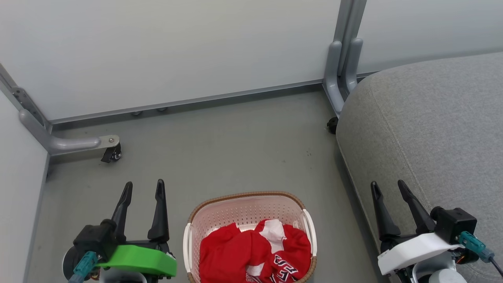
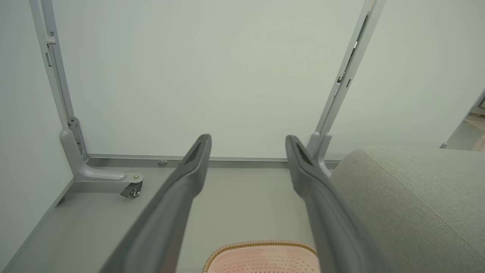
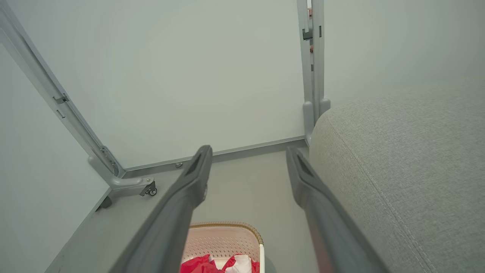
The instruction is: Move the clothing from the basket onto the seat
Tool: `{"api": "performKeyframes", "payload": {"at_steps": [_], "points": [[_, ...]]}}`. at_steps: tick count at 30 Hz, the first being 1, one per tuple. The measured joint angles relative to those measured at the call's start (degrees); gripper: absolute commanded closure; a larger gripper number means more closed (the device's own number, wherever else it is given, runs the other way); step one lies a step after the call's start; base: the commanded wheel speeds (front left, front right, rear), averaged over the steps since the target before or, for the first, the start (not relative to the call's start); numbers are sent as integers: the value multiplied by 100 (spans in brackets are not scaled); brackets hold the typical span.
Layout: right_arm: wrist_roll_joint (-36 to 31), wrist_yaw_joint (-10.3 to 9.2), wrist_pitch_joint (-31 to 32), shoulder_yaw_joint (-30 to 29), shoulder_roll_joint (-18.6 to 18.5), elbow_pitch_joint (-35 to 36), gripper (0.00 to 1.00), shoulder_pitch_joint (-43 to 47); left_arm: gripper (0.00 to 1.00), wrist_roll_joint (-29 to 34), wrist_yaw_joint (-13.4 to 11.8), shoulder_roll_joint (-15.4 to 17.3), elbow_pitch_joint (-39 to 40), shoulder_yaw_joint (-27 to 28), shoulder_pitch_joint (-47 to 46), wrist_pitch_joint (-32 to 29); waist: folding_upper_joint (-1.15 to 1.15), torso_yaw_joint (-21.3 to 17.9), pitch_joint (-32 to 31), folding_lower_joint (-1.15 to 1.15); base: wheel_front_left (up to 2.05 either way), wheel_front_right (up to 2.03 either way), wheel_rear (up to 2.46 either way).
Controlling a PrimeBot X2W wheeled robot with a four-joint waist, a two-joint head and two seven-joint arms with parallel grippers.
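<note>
Crumpled red clothing (image 1: 255, 251) lies in the basket (image 1: 245, 195) on the floor (image 1: 235, 149) beside the seat (image 1: 432, 125); soft, light and floppy, it likely wants a pinch at a raised fold; left gripper (image 1: 144, 182) and right gripper (image 1: 387, 182) hover spread wide, empty.

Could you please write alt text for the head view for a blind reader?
A red garment lies in a white basket on the floor, between the open left pincer and open right pincer; a grey seat stands at right.

We see pale partition panels (image 1: 157, 51) on grey metal posts (image 1: 351, 23) with a caster (image 1: 112, 154), standing on a smooth grey floor (image 1: 235, 149).
</note>
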State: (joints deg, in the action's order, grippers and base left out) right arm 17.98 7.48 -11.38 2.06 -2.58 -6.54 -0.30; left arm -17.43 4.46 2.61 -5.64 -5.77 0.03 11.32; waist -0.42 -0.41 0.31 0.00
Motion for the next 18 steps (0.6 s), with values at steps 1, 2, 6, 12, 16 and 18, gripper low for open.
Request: {"api": "performKeyframes", "payload": {"at_steps": [1, 2, 6, 12, 16, 18], "points": [[-43, 0, -10, 3, -1, 5, 0, 0, 0, 36, 2, 0, 1, 2, 3, 22, 0, -2, 2, 0, 0, 0, 0], [-100, 0, -24, 11, -1, 10, 0, 1, 0, 80, 4, 0, 3, 3, 3, 36, 0, -4, 5, 0, 0, 0, 0], [-315, 0, -77, 42, -2, 36, 0, 8, 0, 307, 12, 1, 13, 4, 26, 87, 0, -12, 8, 0, 0, 0, 0], [-594, 0, -137, 41, -4, 67, 0, 52, 0, 558, 16, 2, 40, -9, 54, 145, 0, -20, 11, 0, 0, 0, 0], [-775, 0, -181, 37, -7, 92, 0, 58, 0, 754, 16, 4, 73, -31, 59, 192, 0, -20, 12, 0, 0, 0, 0], [-862, 0, -208, 37, -8, 105, 0, 62, 0, 826, 16, 4, 97, -40, 60, 215, 0, -19, 11, 0, 0, 0, 0]]}}
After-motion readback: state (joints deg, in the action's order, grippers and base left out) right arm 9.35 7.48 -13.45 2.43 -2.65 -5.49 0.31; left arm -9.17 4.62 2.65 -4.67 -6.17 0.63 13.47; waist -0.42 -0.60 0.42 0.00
